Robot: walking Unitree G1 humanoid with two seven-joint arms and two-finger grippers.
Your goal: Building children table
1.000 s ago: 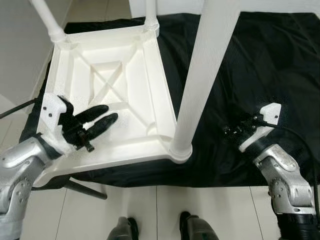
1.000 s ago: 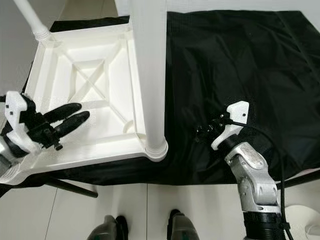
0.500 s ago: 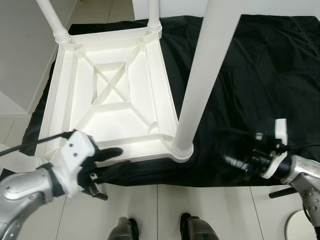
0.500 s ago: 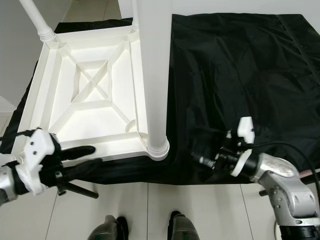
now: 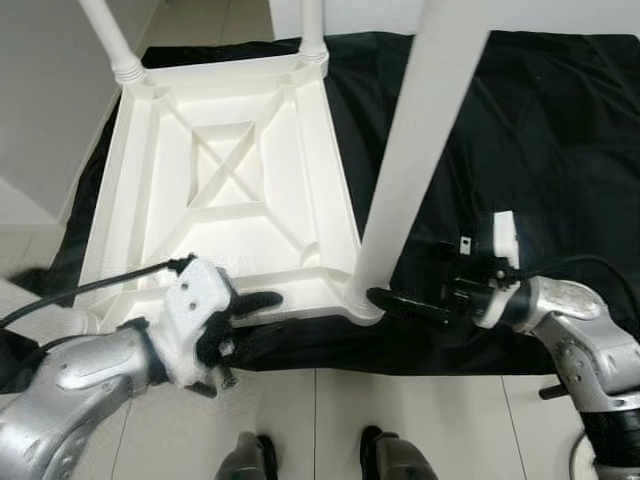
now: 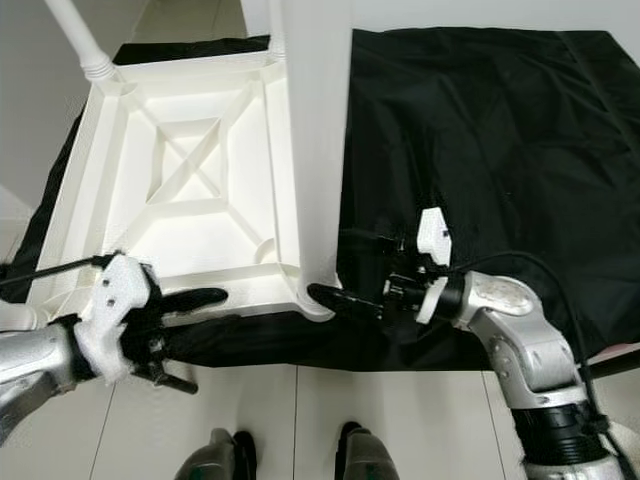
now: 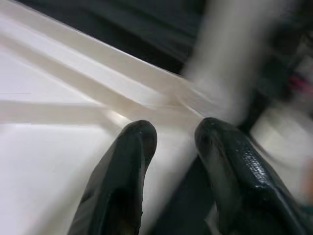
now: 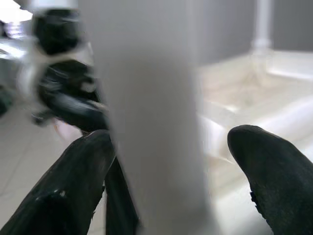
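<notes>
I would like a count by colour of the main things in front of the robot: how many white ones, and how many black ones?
White: 5 - upturned white plastic table top and four white round legs, near middle, near left, far left, far middle.
Black: 3 - black cloth, left claw, right claw.
Total: 8

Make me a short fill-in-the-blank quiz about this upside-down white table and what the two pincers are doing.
1. The white table lies upside down on a ____ cloth.
2. The right pincer has its open fingers on either side of the near table ____.
3. The left pincer reaches at the table's near ____.

Missing words: black; leg; edge
</notes>
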